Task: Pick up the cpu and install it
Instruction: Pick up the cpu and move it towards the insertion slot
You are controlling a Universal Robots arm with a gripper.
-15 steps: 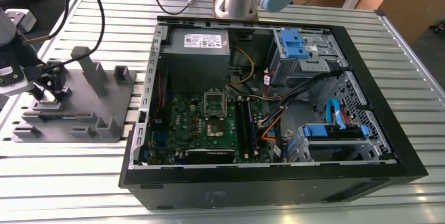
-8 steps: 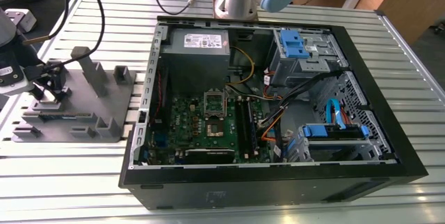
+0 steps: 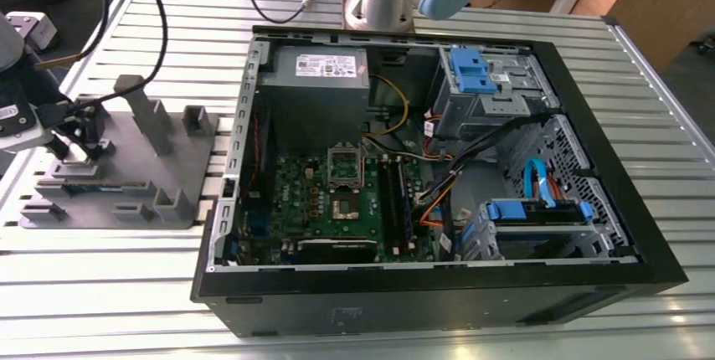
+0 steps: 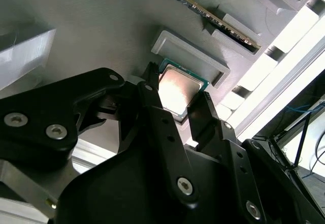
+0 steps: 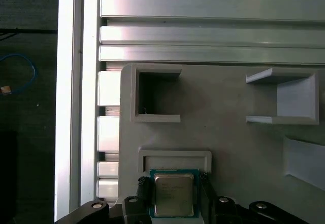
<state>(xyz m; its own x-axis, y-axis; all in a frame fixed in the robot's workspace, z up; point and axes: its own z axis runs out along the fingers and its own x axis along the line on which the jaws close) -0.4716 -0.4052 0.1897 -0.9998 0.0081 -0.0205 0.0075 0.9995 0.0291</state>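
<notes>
Beside the tray bracket [image 5: 175,156], jaws pinch the cpu [image 5: 173,194].

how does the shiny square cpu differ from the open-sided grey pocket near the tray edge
The small flat square cpu with a shiny metal top gleams and has a green rim; the open-sided grey plastic pocket is matte, one colour. The cpu lies flat and solid; the pocket is raised walls round a hollow. The cpu is at the tool; the pocket stands apart from it. Both are squarish, on the grey plastic tray.
</notes>
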